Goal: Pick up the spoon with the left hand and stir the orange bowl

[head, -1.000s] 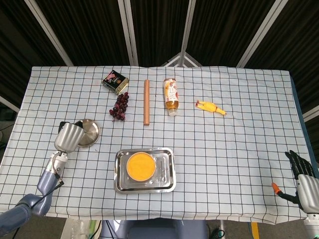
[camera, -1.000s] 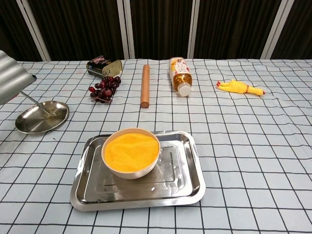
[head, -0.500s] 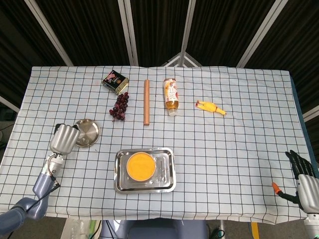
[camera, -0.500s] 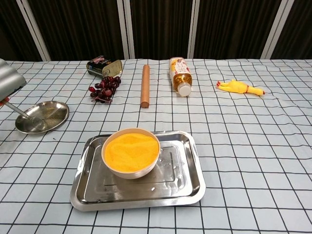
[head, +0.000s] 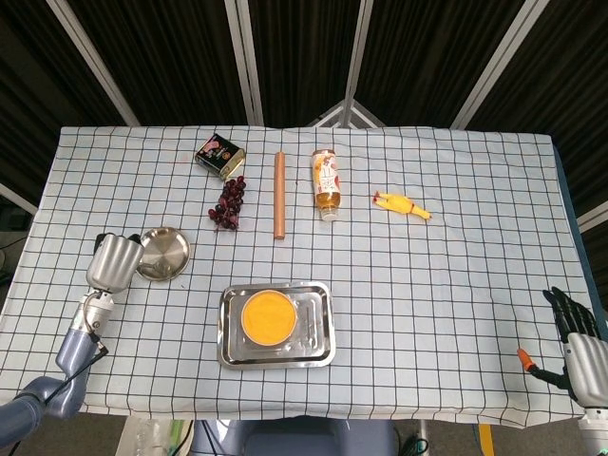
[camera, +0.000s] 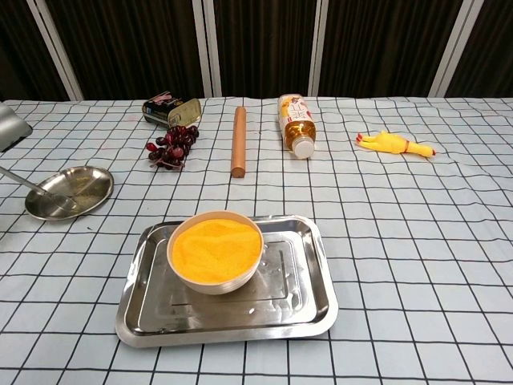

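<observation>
An orange bowl (head: 267, 316) (camera: 215, 250) filled with orange powder stands in a steel tray (head: 321, 340) (camera: 309, 309) at the table's front centre. To its left lies a small steel plate (head: 166, 255) (camera: 84, 183). The spoon (camera: 28, 186) has its bowl in that plate and its thin handle runs off the chest view's left edge. My left hand (head: 114, 261) (camera: 8, 127) sits just left of the plate, fingers curled, holding the handle; the grip itself is hidden. My right hand (head: 573, 332) hangs off the table's front right corner, fingers spread and holding nothing.
Along the back lie a food tin (head: 220, 155), dark grapes (head: 228, 201), a wooden rolling pin (head: 279, 195), a lying bottle (head: 326, 182) and a yellow rubber chicken (head: 401, 204). A checked cloth covers the table.
My left hand has drawn leftward and back from over the plate, and the spoon's handle has slid left with it. The right hand has not moved.
</observation>
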### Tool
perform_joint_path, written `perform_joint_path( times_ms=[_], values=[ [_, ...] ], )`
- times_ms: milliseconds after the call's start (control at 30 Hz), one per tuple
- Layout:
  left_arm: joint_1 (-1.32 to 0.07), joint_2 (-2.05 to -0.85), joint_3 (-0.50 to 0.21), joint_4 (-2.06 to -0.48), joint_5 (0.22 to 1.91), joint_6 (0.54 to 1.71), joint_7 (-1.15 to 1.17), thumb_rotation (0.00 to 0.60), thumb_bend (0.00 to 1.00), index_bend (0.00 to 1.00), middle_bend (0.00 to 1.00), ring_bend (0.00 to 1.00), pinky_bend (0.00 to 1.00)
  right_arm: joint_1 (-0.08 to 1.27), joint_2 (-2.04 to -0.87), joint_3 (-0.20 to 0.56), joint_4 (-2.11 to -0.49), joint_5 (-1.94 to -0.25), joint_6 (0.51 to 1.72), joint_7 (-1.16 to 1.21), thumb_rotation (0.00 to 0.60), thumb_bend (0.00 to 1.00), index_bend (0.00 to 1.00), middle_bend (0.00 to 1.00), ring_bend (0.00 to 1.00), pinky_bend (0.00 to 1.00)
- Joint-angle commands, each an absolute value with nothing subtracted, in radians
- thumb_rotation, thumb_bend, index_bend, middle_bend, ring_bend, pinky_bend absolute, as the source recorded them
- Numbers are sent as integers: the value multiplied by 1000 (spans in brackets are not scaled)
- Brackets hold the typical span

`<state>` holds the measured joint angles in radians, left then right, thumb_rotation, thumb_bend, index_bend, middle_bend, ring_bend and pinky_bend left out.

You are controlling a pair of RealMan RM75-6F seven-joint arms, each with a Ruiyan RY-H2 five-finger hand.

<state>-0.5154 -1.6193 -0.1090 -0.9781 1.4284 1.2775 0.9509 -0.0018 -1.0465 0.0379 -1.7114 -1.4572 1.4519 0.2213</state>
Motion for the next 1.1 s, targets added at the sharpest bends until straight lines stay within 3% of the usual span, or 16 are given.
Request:
perform_joint_path(
  times_ms=[33, 133, 367, 667, 733, 833, 967, 1033, 1100],
  values=[
    [-525, -1632, -125, -965, 1412, 1272, 959, 600, 249, 498, 1000, 1000, 1000, -1, -1046, 38, -1711, -1455, 1450, 222, 600, 339, 0, 0, 0, 0],
    [-528, -1637, -135, -968, 1399, 1271, 967, 600, 145, 461, 1000, 1000, 1000, -1, -1046, 39, -1711, -1454, 1450, 224, 600, 339, 0, 0, 0, 0],
    [-517, -1615, -129, -995, 1389, 1273, 976, 600, 8, 442, 1000, 1000, 1000, -3, -1044, 40, -1713, -1454, 1452, 233, 600, 339, 0, 0, 0, 0],
    [-499, -1567, -136, -1047, 1391, 1321, 944, 600, 2, 434, 998, 996, 1000, -4, -1044, 39, -1714, -1457, 1455, 230, 600, 339, 0, 0, 0, 0],
    [-483, -1550, -139, -1088, 1396, 1351, 908, 600, 2, 412, 958, 961, 1000, -4, -1043, 39, -1713, -1456, 1453, 230, 600, 339, 0, 0, 0, 0],
    [-432, -1505, -128, -1191, 1413, 1424, 818, 600, 2, 323, 786, 822, 928, -3, -1041, 37, -1709, -1455, 1450, 230, 600, 338, 0, 0, 0, 0],
    [-343, -1430, -84, -1358, 1445, 1518, 692, 600, 1, 121, 363, 486, 636, -3, -1041, 37, -1706, -1456, 1449, 227, 600, 339, 0, 0, 0, 0],
    [-298, -1393, -50, -1433, 1463, 1554, 636, 600, 1, 23, 114, 245, 446, -3, -1042, 37, -1706, -1458, 1451, 223, 600, 339, 0, 0, 0, 0],
    [-248, -1355, -5, -1506, 1479, 1582, 584, 600, 0, 0, 15, 92, 318, -3, -1044, 37, -1705, -1460, 1453, 212, 600, 339, 0, 0, 0, 0]
  ],
)
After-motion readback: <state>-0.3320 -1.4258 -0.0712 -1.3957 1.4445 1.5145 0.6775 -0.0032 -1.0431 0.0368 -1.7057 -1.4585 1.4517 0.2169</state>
